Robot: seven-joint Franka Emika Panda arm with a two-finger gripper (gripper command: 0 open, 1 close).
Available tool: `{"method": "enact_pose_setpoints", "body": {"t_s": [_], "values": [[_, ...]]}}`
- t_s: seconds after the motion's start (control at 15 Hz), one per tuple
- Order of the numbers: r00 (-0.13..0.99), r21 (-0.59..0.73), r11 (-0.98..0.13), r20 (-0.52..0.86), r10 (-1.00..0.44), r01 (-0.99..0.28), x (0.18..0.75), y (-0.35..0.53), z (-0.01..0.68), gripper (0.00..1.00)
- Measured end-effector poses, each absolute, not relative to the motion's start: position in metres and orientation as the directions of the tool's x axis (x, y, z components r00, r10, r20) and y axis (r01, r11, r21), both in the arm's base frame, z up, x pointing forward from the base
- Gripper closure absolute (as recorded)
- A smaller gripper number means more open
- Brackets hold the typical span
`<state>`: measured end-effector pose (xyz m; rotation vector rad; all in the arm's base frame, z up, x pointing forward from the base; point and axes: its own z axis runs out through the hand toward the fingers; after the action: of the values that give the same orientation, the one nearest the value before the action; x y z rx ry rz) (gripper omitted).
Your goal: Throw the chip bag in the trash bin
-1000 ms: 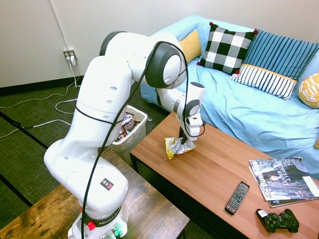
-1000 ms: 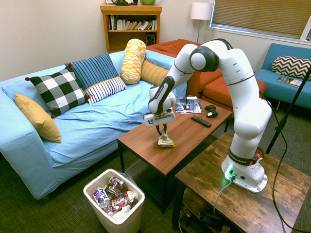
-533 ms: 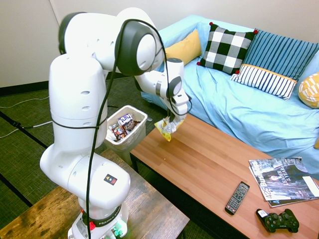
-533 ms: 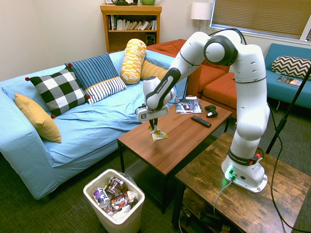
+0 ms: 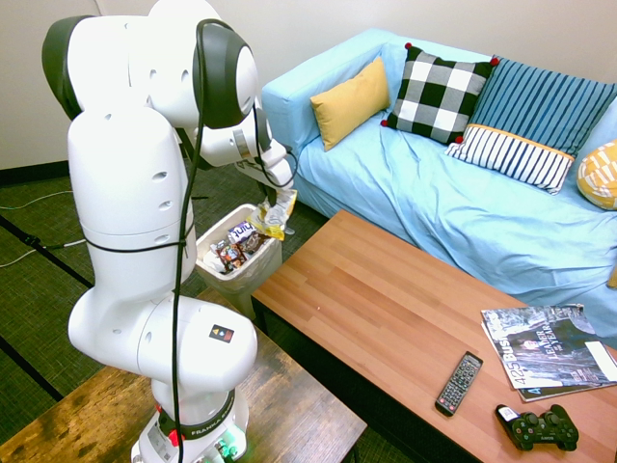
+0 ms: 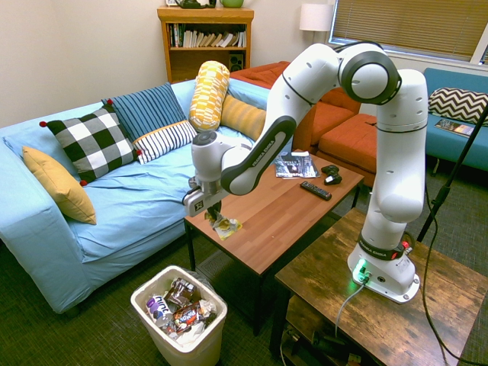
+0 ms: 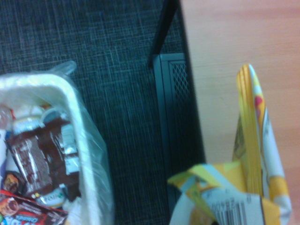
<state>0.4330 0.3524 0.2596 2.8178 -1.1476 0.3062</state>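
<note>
glossy crinkled foil chip bag (image 6: 223, 225) above the smooth matt wood coffee table (image 6: 290, 206); beside the table, a smooth plastic trash bin (image 6: 178, 345) with thin clear liner.

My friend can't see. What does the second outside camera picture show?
A white robot arm's pincer holds a crumpled chip bag at the edge of a wooden coffee table. A trash bin with wrappers waits on the floor below, beside a blue sofa.

"FRANKA" shows on my arm's base (image 5: 198, 424); "BUS…" heads the magazine (image 5: 549, 352) lying beside the remote (image 5: 459, 382) on the coffee table (image 5: 386, 309).
</note>
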Motion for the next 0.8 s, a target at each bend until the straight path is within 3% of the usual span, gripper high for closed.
{"method": "enact_pose_setpoints", "body": {"t_s": [0.47,0.53,0.8], "values": [[0.799,0.033,-0.813,0.211,-0.563,-0.581,0.401,0.484,0.214,1.00],[0.809,0.033,-0.822,0.207,-0.550,-0.568,0.398,0.496,0.206,0.00],[0.832,0.054,-0.839,0.180,-0.525,-0.542,0.399,0.508,0.182,0.00]]}}
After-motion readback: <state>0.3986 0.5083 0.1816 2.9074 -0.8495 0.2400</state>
